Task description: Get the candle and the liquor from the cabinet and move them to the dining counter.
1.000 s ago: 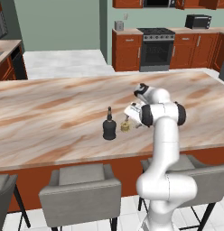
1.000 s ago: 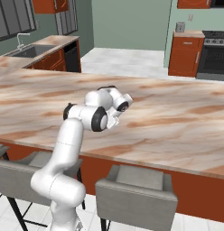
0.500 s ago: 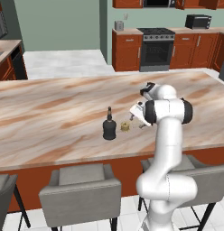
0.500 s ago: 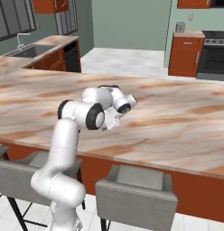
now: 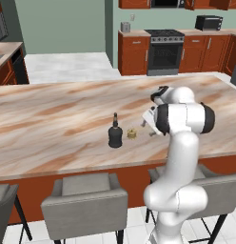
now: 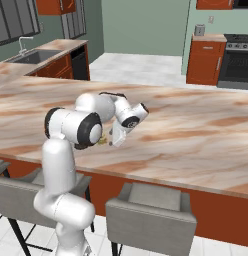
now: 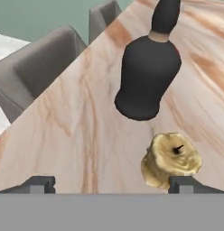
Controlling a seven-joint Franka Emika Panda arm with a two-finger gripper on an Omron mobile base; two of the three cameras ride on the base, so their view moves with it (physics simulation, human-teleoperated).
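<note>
The bottle (image 5: pixel 114 135) is standing upright on the dining surface (image 5: pixel 53 119), toward the edge nearest the stools. The candle (image 5: pixel 131 134) is sitting on the same surface just beside the bottle, on the side facing the arm; the two are close but not touching.

In the hand view, the bottle (image 7: pixel 147 72) is showing a squat black body and a thin neck, with the candle (image 7: pixel 171 159) lying nearer the camera, yellowish-gold with a short dark wick. The two dark fingertips (image 7: pixel 39 184) are sitting far apart at the bottom of that view, so the jaws are standing spread wide and are holding nothing. One fingertip is overlapping the candle in that view, but both fingertips are clear of it.

In the left base view, the gripper (image 5: pixel 149 120) is hovering low over the surface just beside the candle, on the side away from the bottle. In the right base view, the gripper (image 6: pixel 117 137) is pointing down and back toward the arm's own elbow, which is hiding the bottle.

Grey stools (image 5: pixel 86 202) are standing along the near edge of the surface. A stove (image 5: pixel 165 51) and a dark toaster oven (image 5: pixel 208 22) are sitting against the far wall.
</note>
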